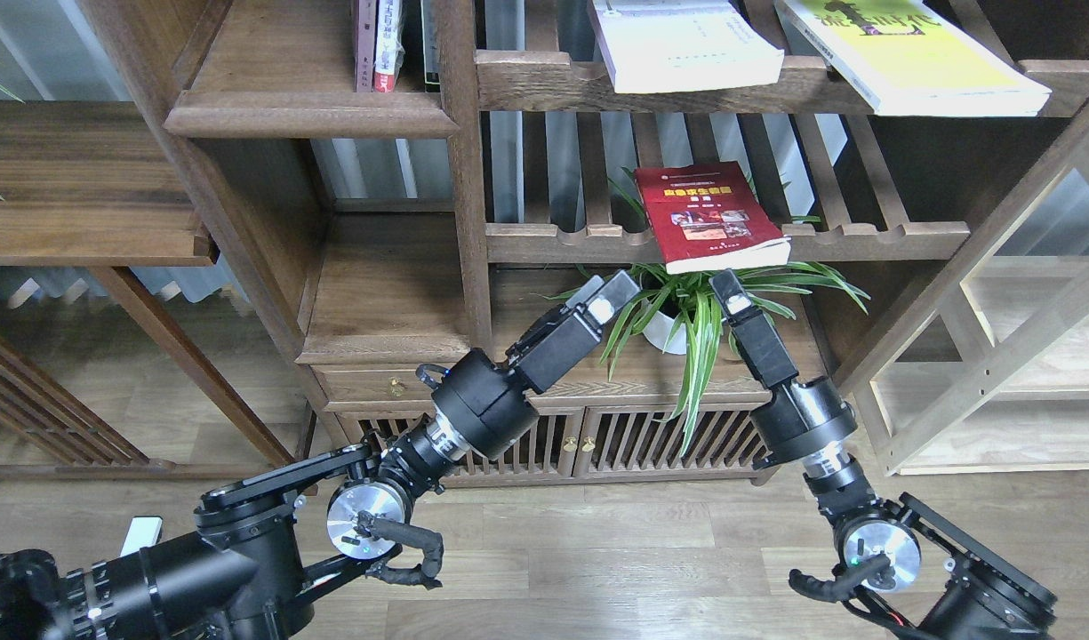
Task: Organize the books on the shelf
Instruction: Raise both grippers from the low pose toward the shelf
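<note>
The red book (711, 216) lies flat on the lower slatted rack, its front end sticking out past the rail. On the upper rack lie the white book (686, 44) and the yellow-green book (917, 55), both overhanging. The solid dark shelf (304, 114) is at the upper left. My right gripper (727, 292) points up just below the red book's front edge, apart from it. My left gripper (612, 299) is lower left of that book, over the plant. Both are dark and side-on, but the left one's two fingertips can be told apart. Neither holds anything.
Slim volumes (377, 44) stand upright at the right end of the shelf. A potted spider plant (686, 311) sits on the cabinet top between and behind my grippers. A vertical post (462, 178) divides the shelf from the racks. A pale wooden frame (997, 356) stands at right.
</note>
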{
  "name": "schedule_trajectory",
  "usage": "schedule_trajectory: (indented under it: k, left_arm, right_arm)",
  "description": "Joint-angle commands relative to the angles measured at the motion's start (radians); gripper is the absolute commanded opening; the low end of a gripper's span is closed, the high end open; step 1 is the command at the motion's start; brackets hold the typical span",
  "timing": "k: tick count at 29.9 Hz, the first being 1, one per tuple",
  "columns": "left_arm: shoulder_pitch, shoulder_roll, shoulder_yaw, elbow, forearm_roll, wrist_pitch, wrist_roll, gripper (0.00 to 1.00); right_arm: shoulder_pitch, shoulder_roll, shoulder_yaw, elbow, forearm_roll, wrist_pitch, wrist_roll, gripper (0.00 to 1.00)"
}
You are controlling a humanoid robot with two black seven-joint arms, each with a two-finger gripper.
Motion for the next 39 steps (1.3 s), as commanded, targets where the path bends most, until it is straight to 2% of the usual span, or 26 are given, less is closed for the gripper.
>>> schedule_trajectory:
  k: [1,15,23,28,35,39]
  left_arm:
    - [0.004,0.002,0.000,0.000,0.001,0.000,0.000,0.99]
    - [0.032,0.017,-0.030,0.005,0.000,0.000,0.000,0.99]
    - [0.093,0.117,-0.135,-0.006,-0.002,0.000,0.000,0.99]
    - [0.158,0.221,-0.199,-0.011,-0.003,0.000,0.000,0.99]
    - [0.224,0.303,-0.268,-0.011,-0.008,0.000,0.000,0.99]
    - [0.222,0.301,-0.283,-0.012,-0.008,0.000,0.000,0.99]
  right_arm:
    - [0.002,0.002,0.000,-0.003,0.000,0.000,0.000,1.00]
    - [0.010,0.005,-0.007,-0.006,0.003,0.000,0.000,1.00]
    - [0.027,0.023,-0.089,-0.015,0.015,0.000,0.000,1.00]
    - [0.051,0.043,-0.115,-0.038,0.047,0.000,0.000,1.00]
    - [0.099,0.057,-0.116,-0.042,0.223,-0.131,0.000,1.00]
    - [0.131,0.071,-0.127,-0.053,0.274,-0.280,0.000,1.00]
